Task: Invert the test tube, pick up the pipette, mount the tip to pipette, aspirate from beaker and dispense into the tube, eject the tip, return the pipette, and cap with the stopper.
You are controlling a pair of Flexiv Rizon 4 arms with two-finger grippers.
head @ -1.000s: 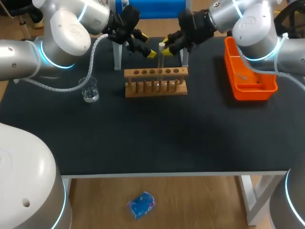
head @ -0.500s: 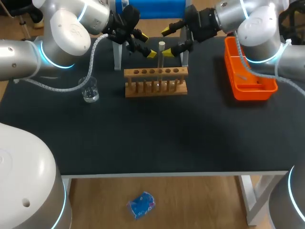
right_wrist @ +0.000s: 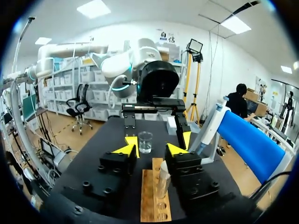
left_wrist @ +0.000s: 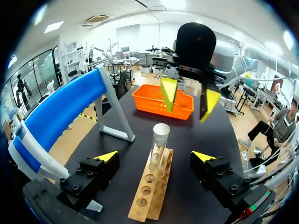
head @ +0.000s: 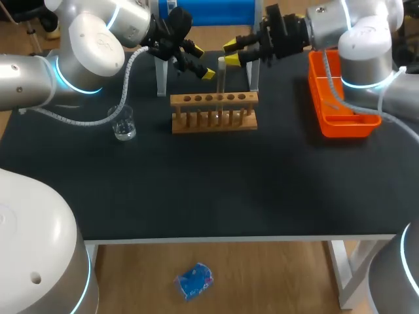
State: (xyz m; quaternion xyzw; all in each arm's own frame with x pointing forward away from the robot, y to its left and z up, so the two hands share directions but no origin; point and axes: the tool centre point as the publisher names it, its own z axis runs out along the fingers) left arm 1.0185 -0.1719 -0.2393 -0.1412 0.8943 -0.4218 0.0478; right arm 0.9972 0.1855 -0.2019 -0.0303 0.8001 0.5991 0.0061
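From beside the worktop (head: 209, 183), the test tube (head: 221, 77) stands upright in the wooden rack (head: 214, 119), near the middle of its row of holes. Its pale top could be an open mouth or a stopper; I cannot tell which. The left arm (head: 91, 39) comes in over the rack's back edge. In its wrist view the left jaws are spread wide, the yellow tips (left_wrist: 106, 156) well clear of the tube on either side, gripping nothing. The right arm (head: 357, 33) faces it from the other side. The right jaws are also parted and empty, and the lower tip (head: 232, 59) sits just beside the tube's top. In the right wrist view one finger block hides much of the tube. A glass beaker (head: 123, 123) stands apart from the rack on the left arm's side, and an orange basket (head: 325, 121) on the right arm's side. The blue stand (left_wrist: 60, 112) behind the rack is cut off in the head view.
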